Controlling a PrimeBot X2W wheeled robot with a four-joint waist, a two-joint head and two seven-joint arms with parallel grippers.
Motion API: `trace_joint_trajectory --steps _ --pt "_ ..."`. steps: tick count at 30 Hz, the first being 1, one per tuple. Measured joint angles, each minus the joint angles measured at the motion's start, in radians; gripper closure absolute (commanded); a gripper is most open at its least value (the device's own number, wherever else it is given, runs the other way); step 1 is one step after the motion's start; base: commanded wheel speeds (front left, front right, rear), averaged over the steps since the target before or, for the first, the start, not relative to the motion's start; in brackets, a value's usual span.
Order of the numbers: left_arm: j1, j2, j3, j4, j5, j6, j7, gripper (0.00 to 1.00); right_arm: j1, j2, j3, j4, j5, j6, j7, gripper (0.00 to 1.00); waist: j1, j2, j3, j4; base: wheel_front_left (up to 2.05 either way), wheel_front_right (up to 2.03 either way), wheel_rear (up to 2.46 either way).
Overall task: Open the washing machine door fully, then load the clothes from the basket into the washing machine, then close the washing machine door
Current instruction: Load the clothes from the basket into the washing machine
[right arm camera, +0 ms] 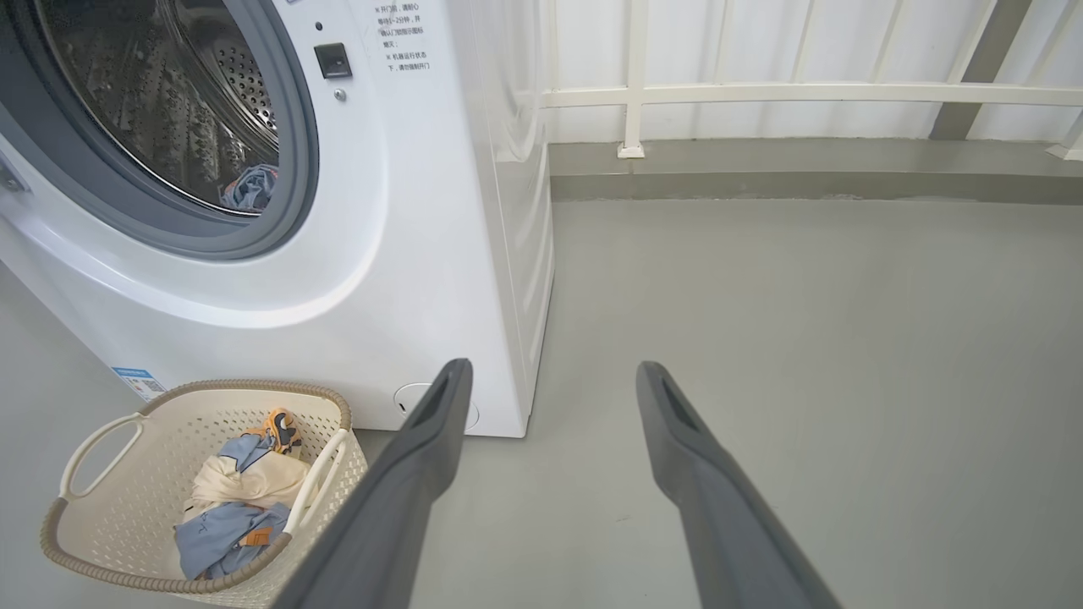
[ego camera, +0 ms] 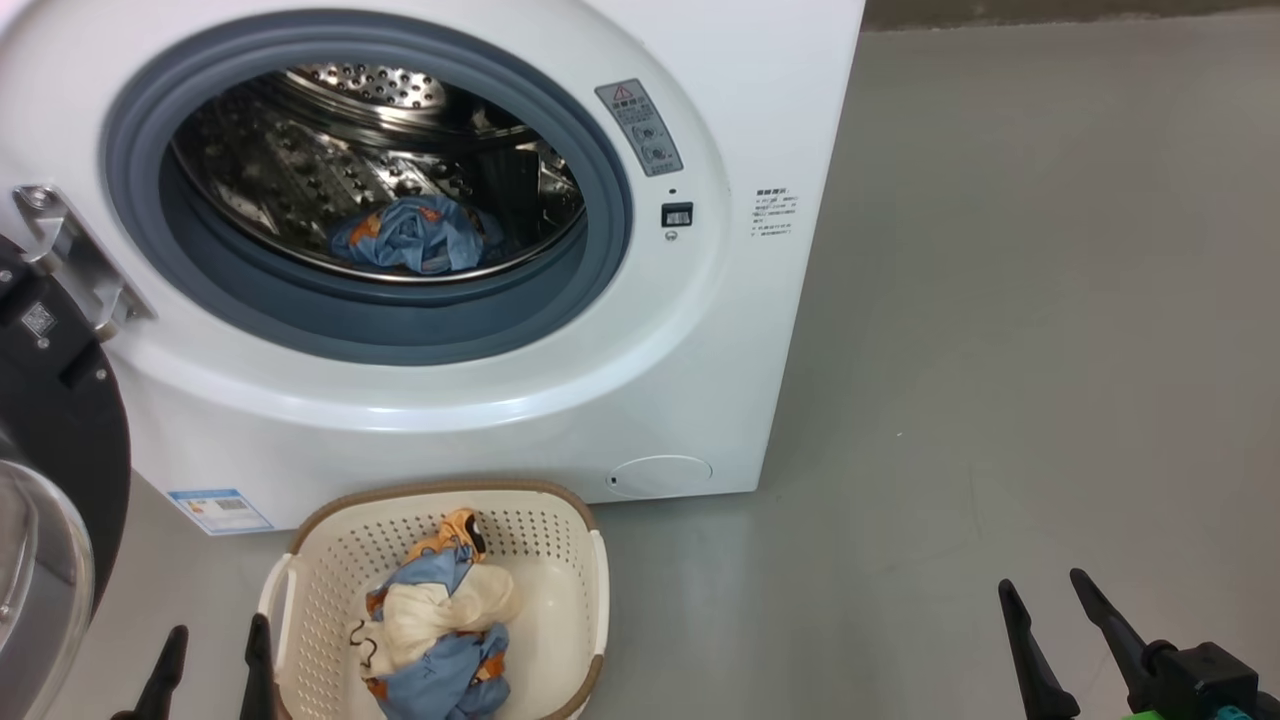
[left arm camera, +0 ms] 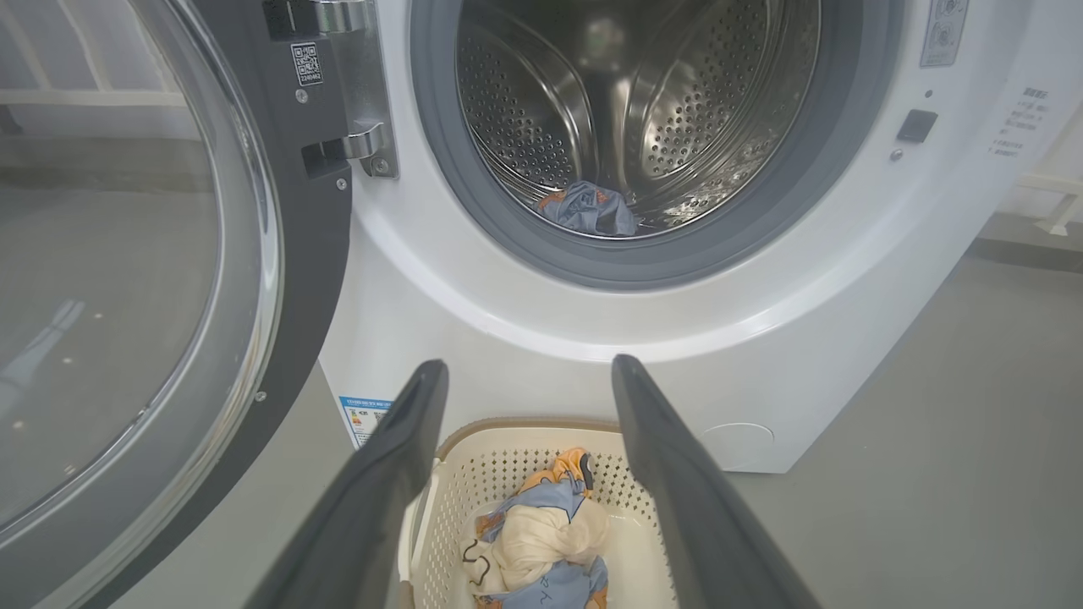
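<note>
The washing machine (ego camera: 470, 400) stands with its door (ego camera: 55, 470) swung wide to the left on a steel hinge; the door's glass bowl (left arm camera: 110, 279) faces out. One blue garment (ego camera: 415, 235) lies at the front of the steel drum (left arm camera: 630, 110). On the floor before the machine sits the cream basket (ego camera: 560, 560), holding a bundle of blue, cream and orange clothes (ego camera: 440, 625). My left gripper (ego camera: 215, 655) is open, empty, with the basket showing between its fingers in the left wrist view (left arm camera: 529, 372). My right gripper (ego camera: 1045, 600) is open and empty over bare floor, well right of the basket (right arm camera: 85, 550).
Grey floor (ego camera: 1000, 350) stretches right of the machine. A white railing (right arm camera: 804, 93) and a low kerb run behind it. The open door takes up the space at the left. A round cover (ego camera: 660, 475) sits low on the machine's front.
</note>
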Motion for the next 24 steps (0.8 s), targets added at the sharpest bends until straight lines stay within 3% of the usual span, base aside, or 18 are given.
trace_joint_trajectory --steps 11,24 --pt "-0.039 -0.008 -0.057 0.046 -0.021 0.0 0.0 0.0 -0.026 0.004 0.001 -0.01 -0.001 0.0 0.0 0.0 0.0 0.0 0.072 -0.003 0.0 0.0 0.0" --pt "-0.364 0.012 -0.161 0.287 -0.091 0.0 0.0 0.0 -0.186 0.021 0.004 -0.038 -0.012 0.0 0.0 0.0 0.0 0.0 0.275 -0.005 0.0 0.0 0.0"
